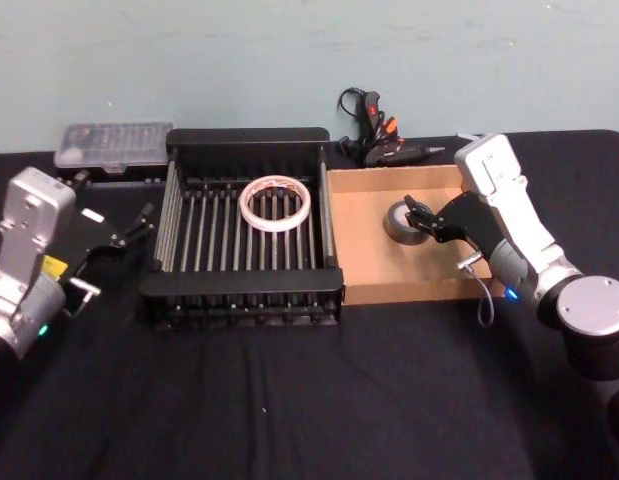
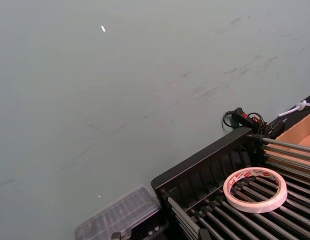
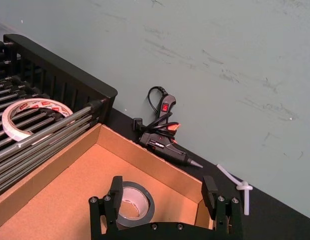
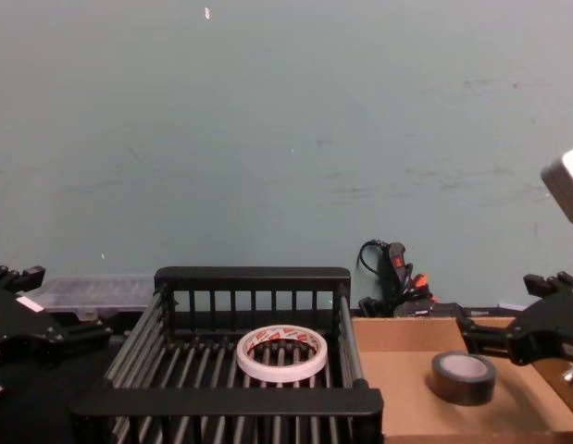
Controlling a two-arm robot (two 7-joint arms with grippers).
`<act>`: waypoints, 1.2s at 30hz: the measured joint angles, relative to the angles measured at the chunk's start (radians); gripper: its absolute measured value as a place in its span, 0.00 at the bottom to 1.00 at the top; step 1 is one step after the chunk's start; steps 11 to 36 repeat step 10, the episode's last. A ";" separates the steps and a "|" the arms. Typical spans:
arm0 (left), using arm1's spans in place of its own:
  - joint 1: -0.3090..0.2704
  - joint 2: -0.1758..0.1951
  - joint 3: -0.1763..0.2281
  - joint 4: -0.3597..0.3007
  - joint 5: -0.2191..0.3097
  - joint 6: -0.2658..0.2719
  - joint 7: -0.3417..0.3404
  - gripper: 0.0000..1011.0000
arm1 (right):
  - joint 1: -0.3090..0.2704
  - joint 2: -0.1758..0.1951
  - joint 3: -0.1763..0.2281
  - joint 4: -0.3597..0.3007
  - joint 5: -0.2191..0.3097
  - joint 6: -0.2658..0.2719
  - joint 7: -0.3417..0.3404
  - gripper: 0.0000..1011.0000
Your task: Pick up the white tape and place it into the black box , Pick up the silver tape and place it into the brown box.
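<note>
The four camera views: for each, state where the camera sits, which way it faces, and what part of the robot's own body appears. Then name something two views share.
Head: high, looking down on the black box, brown box; both arms show.
Chest: low, facing the wall; right gripper at the edge.
Left wrist: beside the black box, aimed at wall and white tape.
Right wrist: over the brown box; its open fingers flank the silver tape.
Shared: both wrist views show the white tape.

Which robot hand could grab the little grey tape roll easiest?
Right. The right hand is open right beside the small dark grey-silver tape roll in the shallow brown cardboard tray. The left hand waits on the far side of the black slatted crate.
</note>
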 joint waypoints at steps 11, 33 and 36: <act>0.000 0.000 0.000 0.000 0.000 0.000 0.000 0.99 | 0.000 0.000 0.000 0.000 0.000 0.000 0.000 0.99; 0.000 0.000 0.000 0.000 0.000 0.000 0.000 0.99 | 0.000 0.000 0.000 0.000 0.000 0.000 0.000 0.99; 0.000 0.000 0.000 0.000 0.000 0.000 0.000 0.99 | 0.000 0.000 0.000 0.000 0.000 0.000 0.000 0.99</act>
